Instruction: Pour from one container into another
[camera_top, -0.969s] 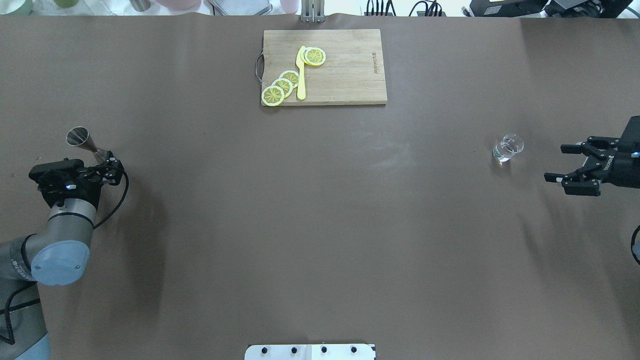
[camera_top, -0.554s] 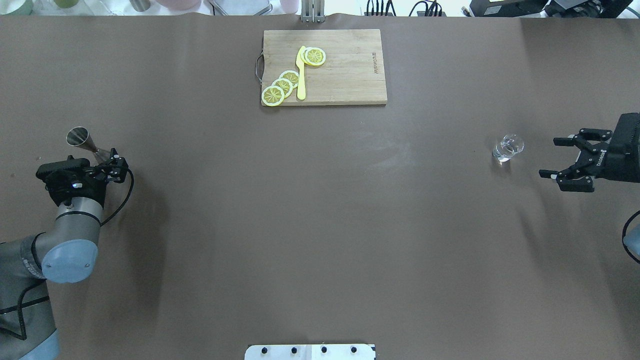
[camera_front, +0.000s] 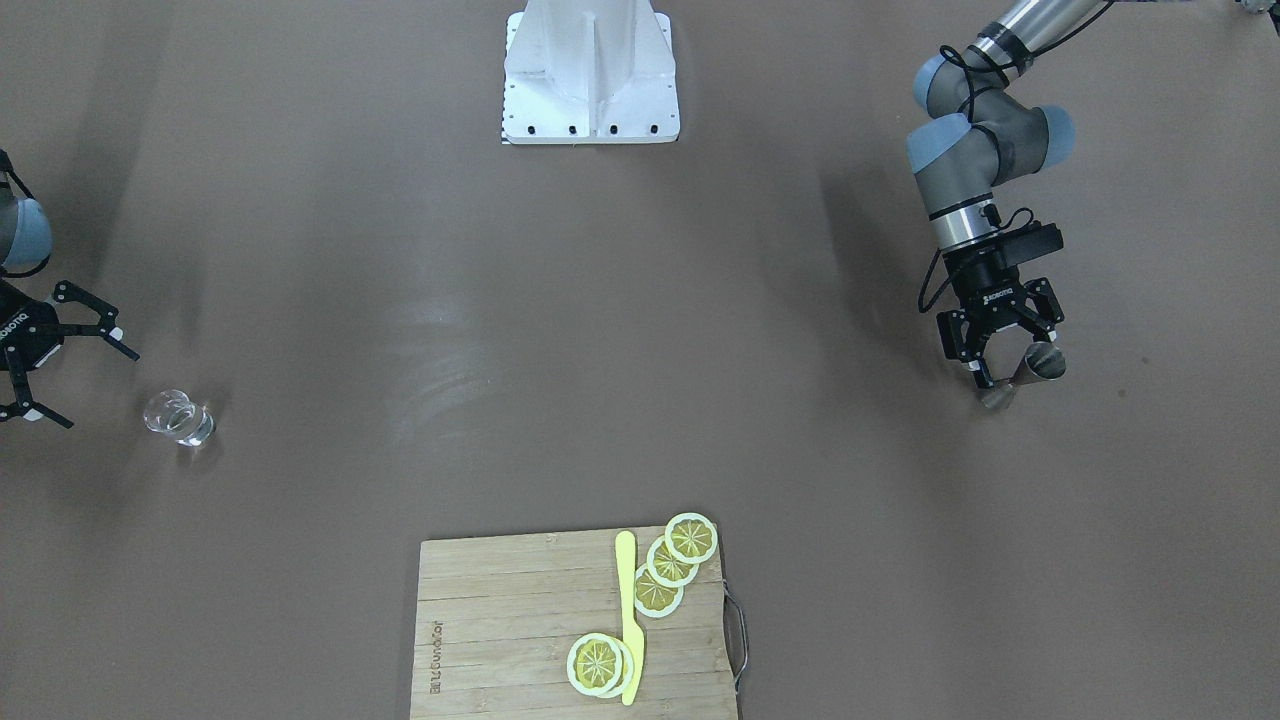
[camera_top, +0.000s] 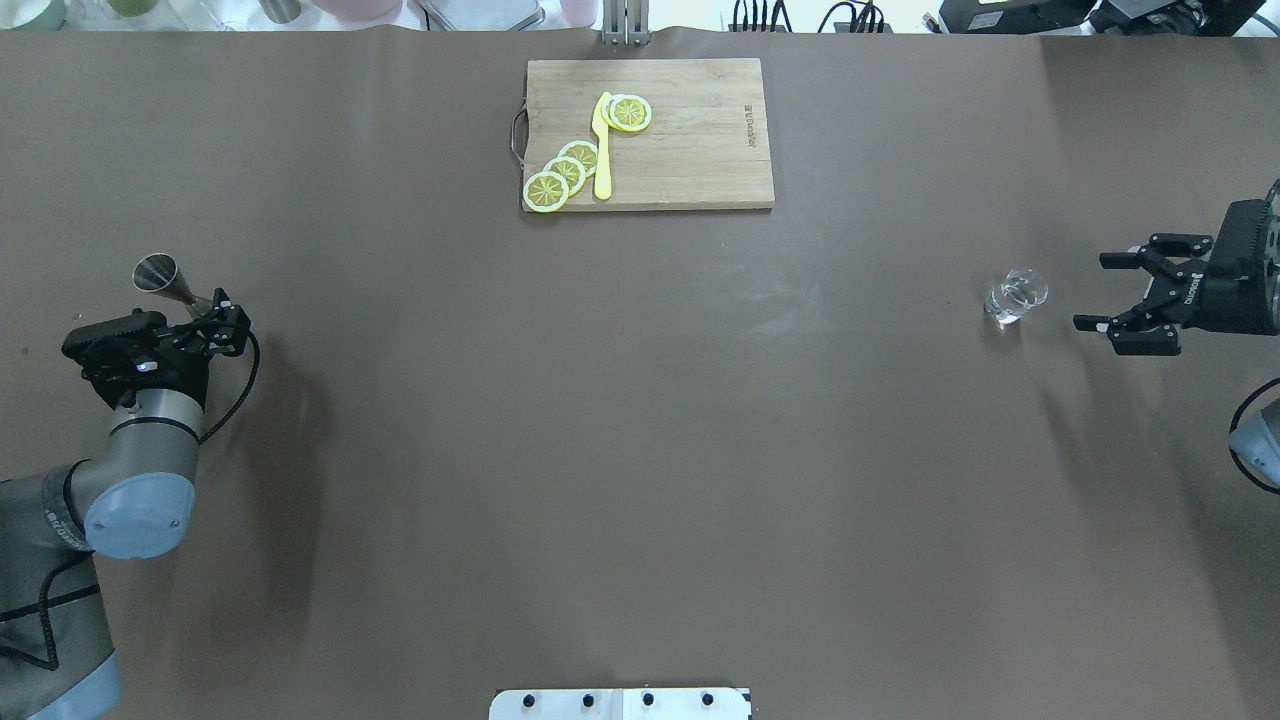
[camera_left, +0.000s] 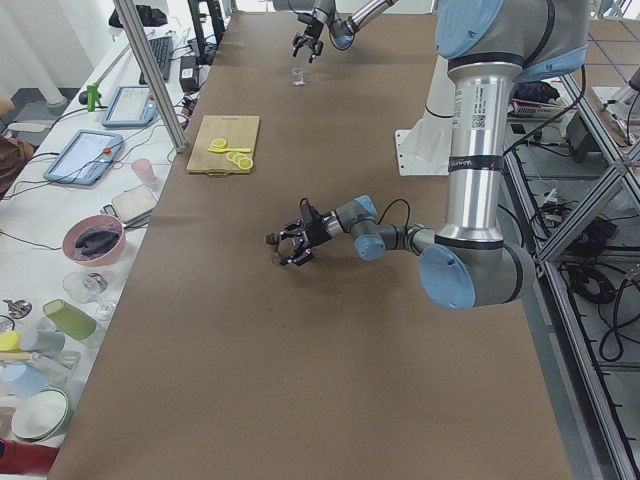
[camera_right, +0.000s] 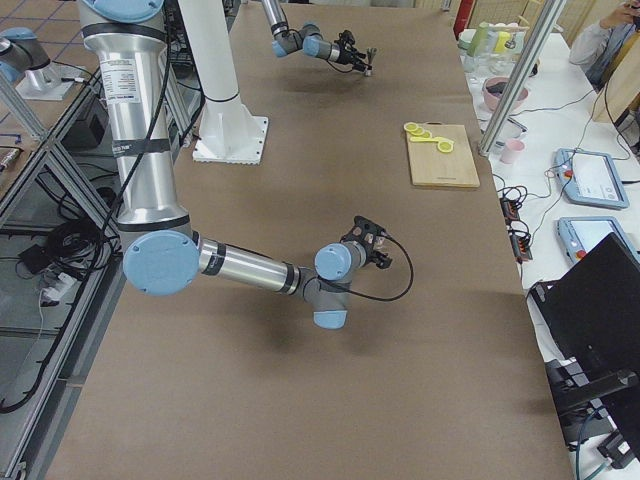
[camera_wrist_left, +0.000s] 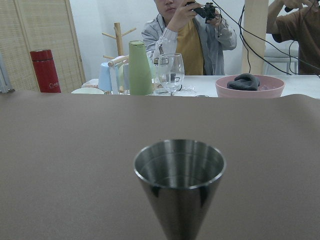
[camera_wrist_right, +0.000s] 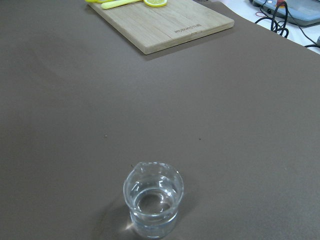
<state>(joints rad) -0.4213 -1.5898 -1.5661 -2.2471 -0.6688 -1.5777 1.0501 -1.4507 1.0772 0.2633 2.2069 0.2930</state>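
A steel jigger (camera_top: 157, 273) stands upright at the table's left side and fills the left wrist view (camera_wrist_left: 179, 185). My left gripper (camera_top: 216, 312) is open at its lower part, one finger on each side, as the front view (camera_front: 1008, 372) shows. A small clear glass (camera_top: 1015, 295) holding some clear liquid stands at the right; the right wrist view has it close ahead (camera_wrist_right: 153, 200). My right gripper (camera_top: 1092, 292) is open and a short way to the right of the glass, not touching it.
A wooden cutting board (camera_top: 690, 150) lies at the far middle with lemon slices (camera_top: 563, 175) and a yellow knife (camera_top: 602, 150). The robot's base plate (camera_top: 620, 704) is at the near edge. Cups and bowls stand beyond the far edge.
My right gripper has moved left toward the glass and slightly farther from the robot. The left gripper has shifted a little at the jigger. Jigger and glass have not moved.
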